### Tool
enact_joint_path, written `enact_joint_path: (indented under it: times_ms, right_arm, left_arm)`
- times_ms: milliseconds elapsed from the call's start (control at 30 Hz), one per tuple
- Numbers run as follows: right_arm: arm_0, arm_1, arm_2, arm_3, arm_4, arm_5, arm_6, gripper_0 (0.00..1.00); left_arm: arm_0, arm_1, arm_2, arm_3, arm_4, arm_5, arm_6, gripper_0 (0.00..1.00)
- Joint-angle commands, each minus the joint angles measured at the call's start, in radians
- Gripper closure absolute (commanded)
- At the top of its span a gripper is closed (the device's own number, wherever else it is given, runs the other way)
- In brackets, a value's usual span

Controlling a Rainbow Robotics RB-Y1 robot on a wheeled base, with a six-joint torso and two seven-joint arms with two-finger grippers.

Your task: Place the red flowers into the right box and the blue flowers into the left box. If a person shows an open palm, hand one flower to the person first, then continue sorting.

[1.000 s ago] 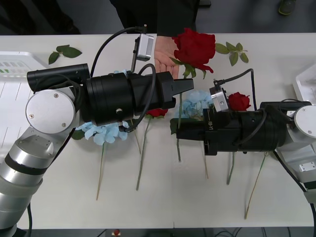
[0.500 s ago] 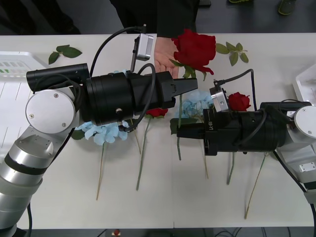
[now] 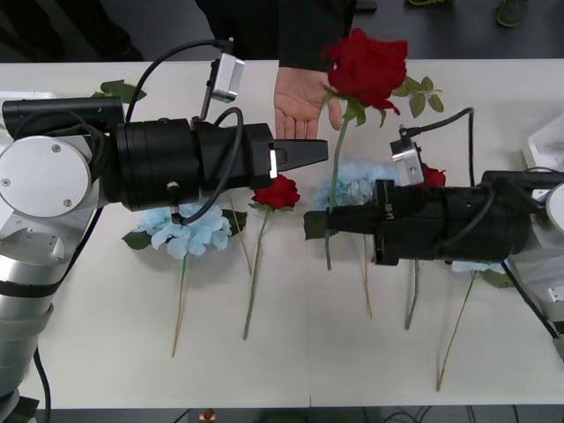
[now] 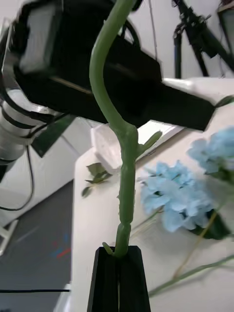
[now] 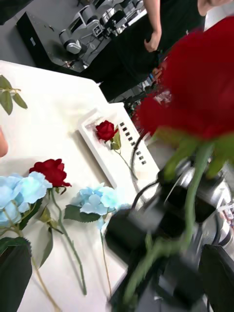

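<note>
My right gripper (image 3: 313, 220) is shut on the stem of a red rose (image 3: 366, 57), which stands raised above the table; its black fingers (image 4: 117, 278) pinch the green stem (image 4: 127, 161). The person's open palm (image 3: 300, 101) lies at the table's far edge, just left of that bloom. My left gripper (image 3: 308, 154) is open below the palm, a little left of the stem, holding nothing. Another red rose (image 3: 278, 192) and blue flowers (image 3: 185, 231) (image 3: 352, 181) lie on the table. A further red rose (image 5: 106, 130) lies in the right box (image 5: 97, 146). The left box (image 4: 105, 141) stands behind the left arm.
A third rose bloom (image 3: 432, 174) peeks out behind my right arm. Loose green leaf sprigs lie at the far left (image 3: 115, 88) and far right (image 3: 419, 92). Several long stems stretch toward the near table edge. The right box's rim (image 3: 546, 141) sits at the far right.
The held rose has shifted right and risen, its bloom now beside the palm. My left arm has pulled back to the left, away from the stem. My right arm has moved slightly right.
</note>
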Motion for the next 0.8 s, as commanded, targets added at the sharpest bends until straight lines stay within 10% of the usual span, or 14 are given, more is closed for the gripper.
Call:
enact_joint_path:
  times_ms: [33, 800]
  right_arm:
    - [-0.007, 0.01, -0.087, -0.108, 0.059, -0.032, 0.013, 1.0]
    - [-0.323, 0.007, -0.143, -0.059, 0.391, -0.252, 0.057, 1.0]
  left_arm:
    - [0.0, 0.039, 0.021, -0.058, 0.03, 0.037, -0.046, 0.0]
    - [0.003, 0.044, 0.058, -0.058, 0.049, 0.074, -0.058, 0.0]
